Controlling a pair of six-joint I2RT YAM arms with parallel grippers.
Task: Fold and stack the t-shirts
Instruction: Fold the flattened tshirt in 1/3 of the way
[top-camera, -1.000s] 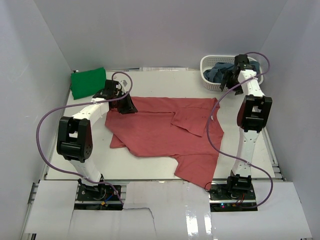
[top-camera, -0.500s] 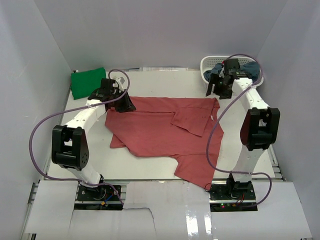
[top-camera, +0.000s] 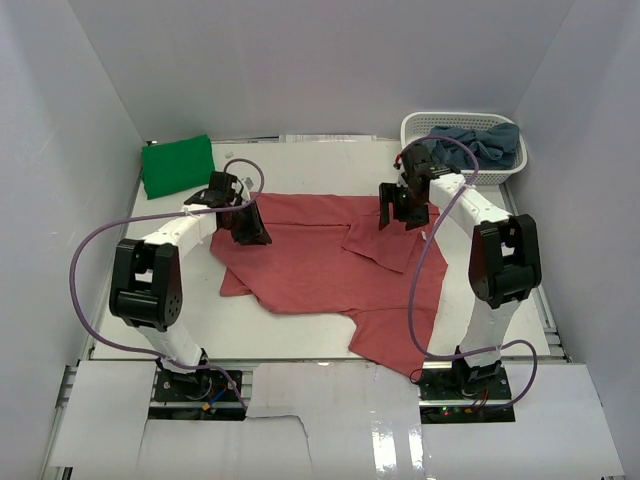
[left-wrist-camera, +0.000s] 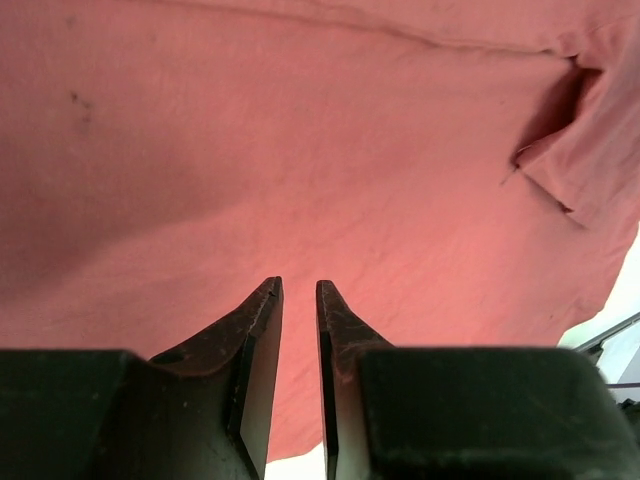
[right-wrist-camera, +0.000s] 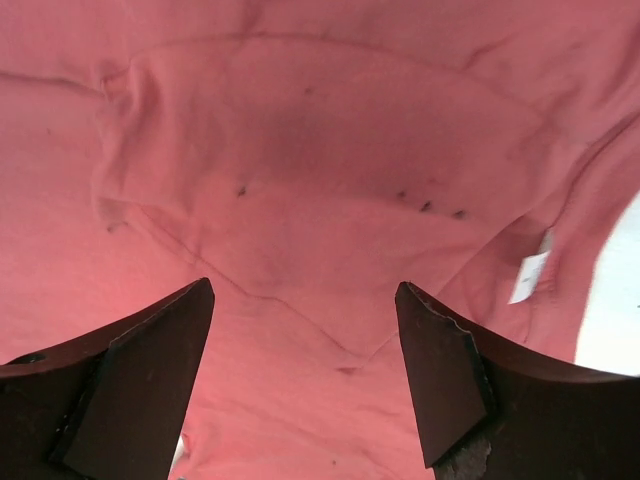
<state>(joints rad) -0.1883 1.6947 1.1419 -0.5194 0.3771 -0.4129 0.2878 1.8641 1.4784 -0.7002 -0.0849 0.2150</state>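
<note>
A salmon-red t-shirt (top-camera: 310, 270) lies spread on the table, one sleeve (top-camera: 385, 240) folded over its upper right part. My left gripper (top-camera: 247, 228) hangs over the shirt's upper left corner. In the left wrist view the left gripper (left-wrist-camera: 298, 285) has its jaws a narrow gap apart, with only red cloth (left-wrist-camera: 300, 140) showing below. My right gripper (top-camera: 393, 212) is over the folded sleeve. The right wrist view shows the right gripper (right-wrist-camera: 305, 285) wide open above the cloth (right-wrist-camera: 320, 130), holding nothing. A folded green t-shirt (top-camera: 177, 165) sits at the back left. Grey-blue t-shirts (top-camera: 480, 140) lie in the basket.
The white lattice basket (top-camera: 420, 150) stands at the back right corner. White walls close in the table on three sides. A white label (right-wrist-camera: 527, 277) shows at the red shirt's edge. Bare table (top-camera: 330, 165) lies behind the shirt.
The right arm has swung from the basket leftward and nearer, and is now over the red shirt's folded sleeve. The left gripper has shifted slightly further over the shirt.
</note>
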